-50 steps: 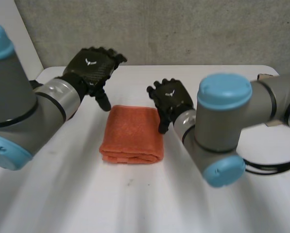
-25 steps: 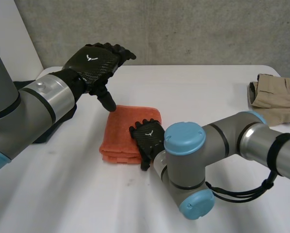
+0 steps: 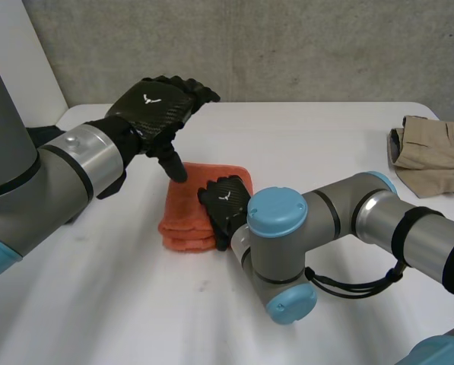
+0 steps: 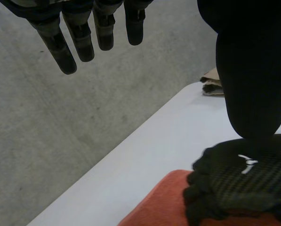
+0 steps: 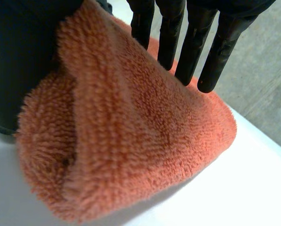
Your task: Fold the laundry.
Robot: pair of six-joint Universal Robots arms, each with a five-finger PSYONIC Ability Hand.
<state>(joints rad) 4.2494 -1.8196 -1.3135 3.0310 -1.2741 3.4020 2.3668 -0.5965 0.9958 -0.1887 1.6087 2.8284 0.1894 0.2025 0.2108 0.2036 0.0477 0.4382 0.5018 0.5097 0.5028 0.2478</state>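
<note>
A folded orange towel [image 3: 182,214] lies in the middle of the white table [image 3: 325,137]. My right hand [image 3: 225,207] is on its near right part. In the right wrist view its straight fingers [image 5: 168,33] lie on top of the towel [image 5: 131,141] and the thumb presses the bunched edge from the side, pinching it. My left hand [image 3: 154,110] hovers over the towel's far left corner, open, fingers straight, thumb pointing down at the cloth. In the left wrist view that thumb [image 4: 253,70] hangs above the right hand [image 4: 244,183] and the towel [image 4: 159,202].
A folded beige garment [image 3: 432,156] lies at the table's right edge, also seen past the left thumb as a beige garment [image 4: 213,84]. A grey wall [image 3: 287,46] stands behind the table. My right arm [image 3: 348,220] crosses the near right of the table.
My right hand has moved from beside the towel's far right corner onto its near right part and closed its thumb against the edge. The left hand drifted slightly right.
</note>
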